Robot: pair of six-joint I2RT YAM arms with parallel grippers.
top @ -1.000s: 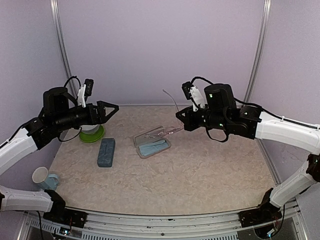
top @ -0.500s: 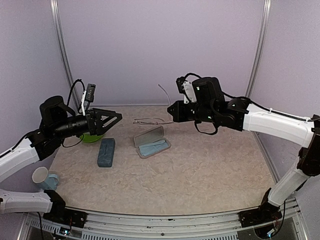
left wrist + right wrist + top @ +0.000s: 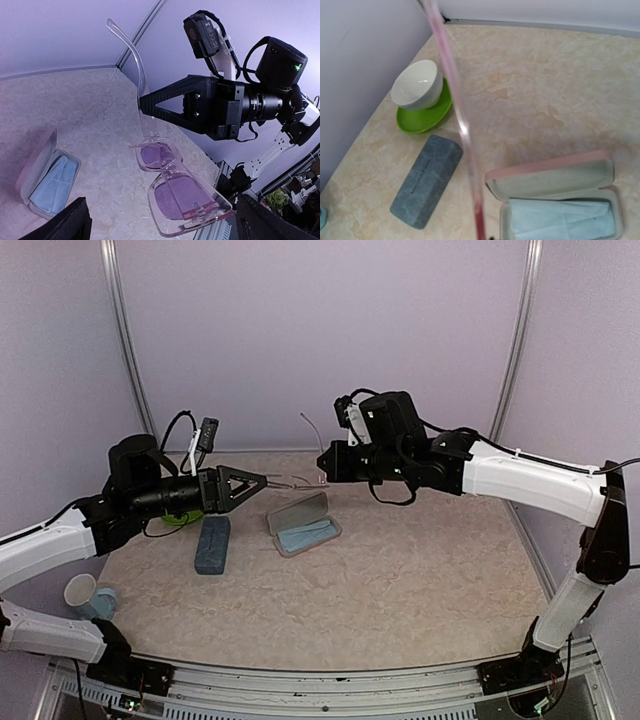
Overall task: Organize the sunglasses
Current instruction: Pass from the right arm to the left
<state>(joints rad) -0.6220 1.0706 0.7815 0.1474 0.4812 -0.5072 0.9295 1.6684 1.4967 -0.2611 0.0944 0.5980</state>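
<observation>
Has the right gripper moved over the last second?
Yes: the right gripper, holding the sunglasses, shifted left in the view, relative to the open case.

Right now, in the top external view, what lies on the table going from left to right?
White cup → closed blue-grey case → open case with a light-blue cloth inside. Things whose place in the order overlaps these are left out.

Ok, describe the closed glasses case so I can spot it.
Find the green plate with the white bowl at the left of the table. The blue-grey case lies just on its near side. It is shut; the pink case beside it is open, holding a blue cloth.
</observation>
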